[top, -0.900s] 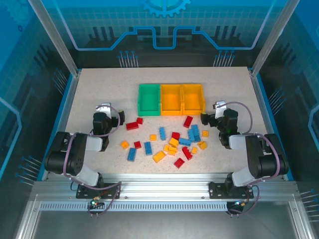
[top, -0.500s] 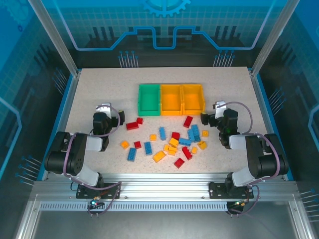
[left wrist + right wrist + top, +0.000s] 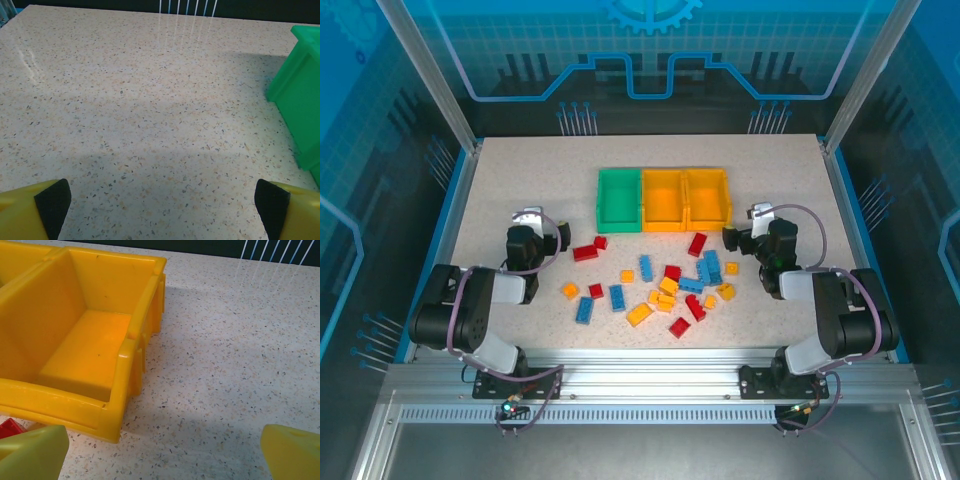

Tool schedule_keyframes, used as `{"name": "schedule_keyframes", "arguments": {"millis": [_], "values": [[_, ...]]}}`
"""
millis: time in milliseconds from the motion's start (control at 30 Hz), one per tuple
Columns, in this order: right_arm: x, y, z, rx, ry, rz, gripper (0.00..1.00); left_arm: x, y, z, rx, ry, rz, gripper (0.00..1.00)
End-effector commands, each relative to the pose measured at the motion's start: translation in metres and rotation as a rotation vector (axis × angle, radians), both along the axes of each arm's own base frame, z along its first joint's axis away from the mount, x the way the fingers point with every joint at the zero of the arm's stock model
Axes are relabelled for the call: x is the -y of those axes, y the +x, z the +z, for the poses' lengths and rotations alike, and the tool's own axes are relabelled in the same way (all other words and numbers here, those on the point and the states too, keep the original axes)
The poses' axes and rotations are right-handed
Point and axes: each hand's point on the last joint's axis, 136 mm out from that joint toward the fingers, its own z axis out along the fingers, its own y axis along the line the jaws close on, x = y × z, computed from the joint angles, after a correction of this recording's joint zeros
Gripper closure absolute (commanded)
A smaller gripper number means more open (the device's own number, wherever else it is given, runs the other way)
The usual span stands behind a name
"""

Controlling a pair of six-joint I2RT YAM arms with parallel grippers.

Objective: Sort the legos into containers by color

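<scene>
Sorting looks not yet begun: the three containers (image 3: 663,228) appear bare inside, a green bin (image 3: 620,226) joined in a row to two orange-yellow bins (image 3: 708,224) at the middle of the worktop (image 3: 520,170). The legos (image 3: 668,285) lie loose on the worktop just in front of that row, between the two arms. The count comes to roughly seven red, seven blue and ten yellow-orange, though the middle of the heap is too crowded to be sure. The left claw (image 3: 162,206) hovers with its jaws wide apart over bare worktop, the green bin to its right. The right claw (image 3: 162,452) is likewise spread and holds nothing, just beside the corner of the right-hand bin, with a red brick (image 3: 10,427) at the edge of its view. The step in hand is the first pick. It likely calls for choosing a bin for each colour, then lowering one claw astride an outlying brick, such as that red one, and closing on it.
</scene>
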Motion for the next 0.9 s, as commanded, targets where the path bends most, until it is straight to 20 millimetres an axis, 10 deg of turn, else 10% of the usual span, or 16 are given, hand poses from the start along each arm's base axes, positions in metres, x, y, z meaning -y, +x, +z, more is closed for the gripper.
{"name": "schedule_keyframes", "arguments": {"millis": [0, 433, 867], "values": [[0.003, 0.005, 0.006, 0.017, 0.002, -0.004, 0.0, 0.0, 0.006, 0.011, 0.04, 0.005, -0.013, 0.01], [-0.032, -0.023, 0.045, -0.562, 0.172, -0.138, 0.14, -0.011, -0.04, 0.068, -0.243, -0.171, 0.173, 0.01], [-0.11, -0.054, 0.01, -0.843, 0.147, -0.227, 0.18, 0.024, -0.081, 0.042, -0.404, -0.236, 0.135, 0.01]]}}
